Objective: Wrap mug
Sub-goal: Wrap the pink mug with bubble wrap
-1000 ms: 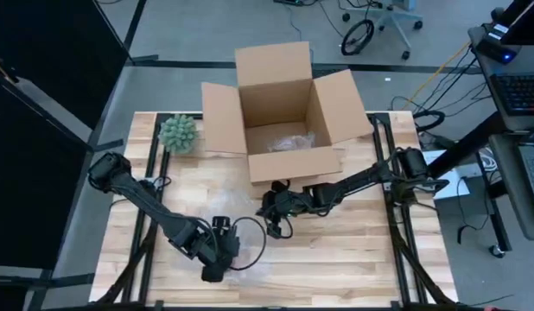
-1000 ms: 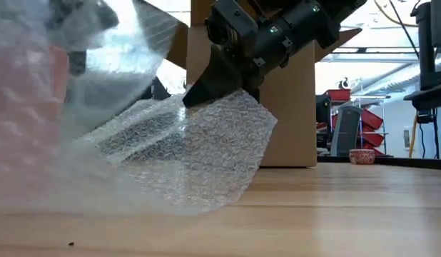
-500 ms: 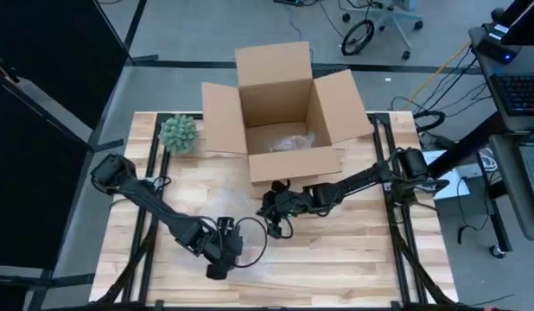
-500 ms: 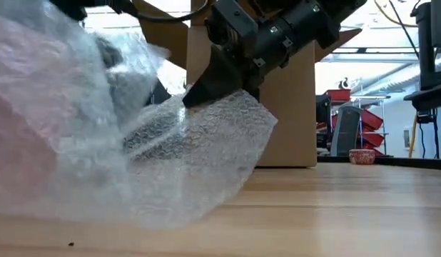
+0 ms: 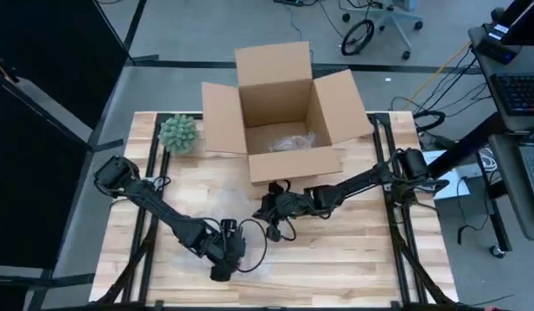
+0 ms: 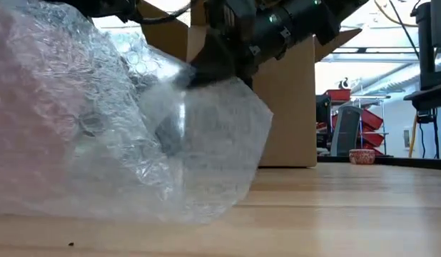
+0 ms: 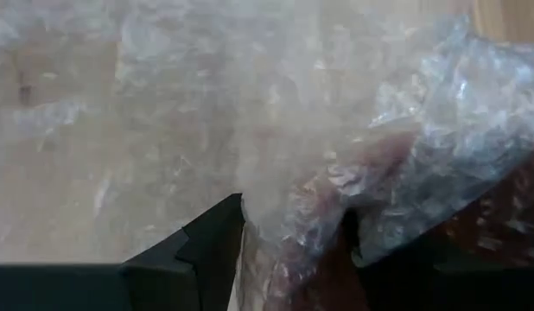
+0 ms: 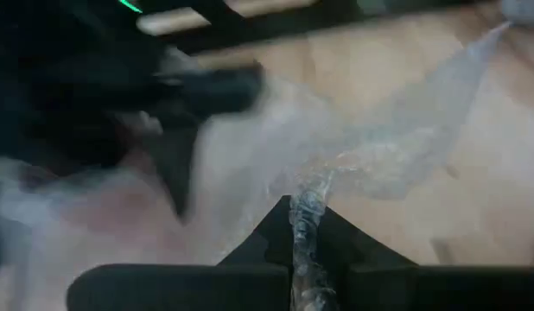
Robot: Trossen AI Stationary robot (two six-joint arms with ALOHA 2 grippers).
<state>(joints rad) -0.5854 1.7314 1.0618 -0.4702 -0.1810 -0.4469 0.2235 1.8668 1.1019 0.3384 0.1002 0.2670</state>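
A reddish mug [image 7: 336,186] lies near the table's front edge, bundled in clear bubble wrap [image 6: 206,143] and showing pink through it [image 6: 35,143] in the low view. My left gripper [image 5: 222,263] is down on this bundle, with a finger [image 7: 215,238] on either side of it. My right gripper [image 5: 271,214], farther back toward the box, is shut on the free end of the wrap [image 8: 303,212]. From there the sheet slopes down to the bundle, and its lower fold rests on the wood. My left gripper has the wrapped mug [image 7: 310,250] between its two fingers, through the bubble wrap. The fingers point down, tilted toward the table's near edge. The wrap hides which part of the mug they are on. The bundle rests on the table. My right gripper pinches a bunched edge of the bubble wrap [image 8: 306,194] between its two fingers. It comes from the table's right side, slanting down. That end is held above the table, and the sheet runs from it down to the bundle.
An open cardboard box [image 5: 284,112] stands at the far middle of the table, with crumpled wrap [image 5: 289,141] inside it. A small green plant [image 5: 178,132] sits at the far left. Bare wood lies to the right of the bundle.
My left gripper has moved a little to the right, taking the wrapped mug with it. More wrap has rolled over the bundle. The sheet hanging from my right gripper has been drawn steeper.
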